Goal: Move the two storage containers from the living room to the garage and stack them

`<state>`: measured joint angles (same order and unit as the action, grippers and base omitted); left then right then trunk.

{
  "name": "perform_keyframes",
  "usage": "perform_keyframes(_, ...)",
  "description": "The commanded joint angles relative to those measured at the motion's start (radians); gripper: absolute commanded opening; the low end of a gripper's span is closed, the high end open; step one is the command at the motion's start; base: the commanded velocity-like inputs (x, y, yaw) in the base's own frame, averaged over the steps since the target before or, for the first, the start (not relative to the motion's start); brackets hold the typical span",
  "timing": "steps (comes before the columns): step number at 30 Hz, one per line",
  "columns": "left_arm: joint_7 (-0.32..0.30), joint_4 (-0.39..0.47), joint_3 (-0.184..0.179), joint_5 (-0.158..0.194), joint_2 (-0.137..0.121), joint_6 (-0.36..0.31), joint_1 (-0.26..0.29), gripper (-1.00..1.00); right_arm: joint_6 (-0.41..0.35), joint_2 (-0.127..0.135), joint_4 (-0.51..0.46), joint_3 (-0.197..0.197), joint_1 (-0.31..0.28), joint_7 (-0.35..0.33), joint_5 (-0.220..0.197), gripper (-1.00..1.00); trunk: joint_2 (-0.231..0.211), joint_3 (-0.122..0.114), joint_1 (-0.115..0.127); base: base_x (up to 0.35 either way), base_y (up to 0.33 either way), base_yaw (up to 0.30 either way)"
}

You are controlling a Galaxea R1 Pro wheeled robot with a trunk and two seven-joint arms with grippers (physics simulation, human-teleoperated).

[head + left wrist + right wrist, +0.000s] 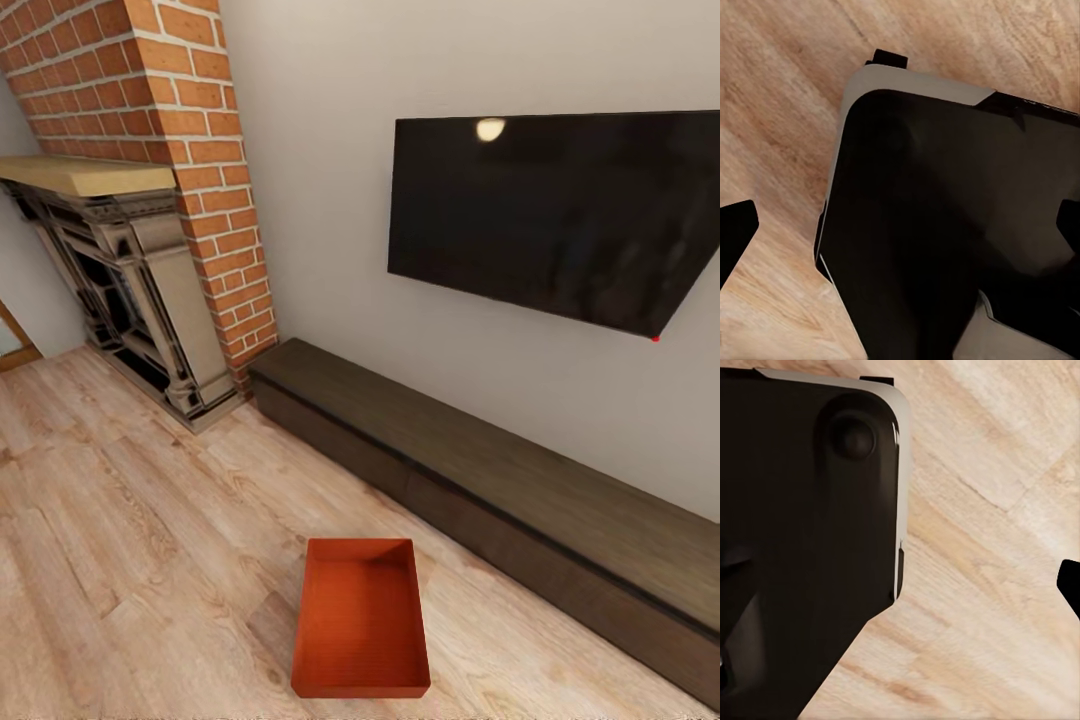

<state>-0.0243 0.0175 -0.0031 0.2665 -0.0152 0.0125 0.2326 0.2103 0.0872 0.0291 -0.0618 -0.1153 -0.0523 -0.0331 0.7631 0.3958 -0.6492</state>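
One orange-red storage container (361,620) lies empty on the light wood plank floor (130,520) of the living room, low in the head view, just in front of the long dark cabinet. Nothing is holding it. My left gripper (900,236) hangs open over the robot's dark base (945,225), its black fingertips (736,234) spread to the frame's two sides with nothing between them. The right gripper (900,585) is also open. One of its fingertips (1072,585) shows at the frame edge, and the other is lost against the dark base (802,525).
A long dark low cabinet (500,470) runs along the white wall under a black wall TV (560,215). A red brick fireplace (150,230) with a dark surround stands at the left. Open plank floor stretches left of the container.
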Motion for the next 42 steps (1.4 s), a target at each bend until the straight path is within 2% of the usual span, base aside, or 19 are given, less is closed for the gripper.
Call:
perform_keyframes(1,-0.002,-0.001,-0.001,0.007,0.0,0.001,0.001,1.0,0.006,0.0,0.003,-0.006,-0.001,-0.003,-0.004,1.0,0.001,0.003,0.0,0.0,0.0,0.0)
perform_keyframes(42,-0.003,-0.001,-0.001,0.007,0.0,0.001,0.001,1.0,0.006,0.001,0.003,-0.006,-0.001,-0.006,-0.004,1.0,0.001,0.068,0.0,0.0,0.0,0.0)
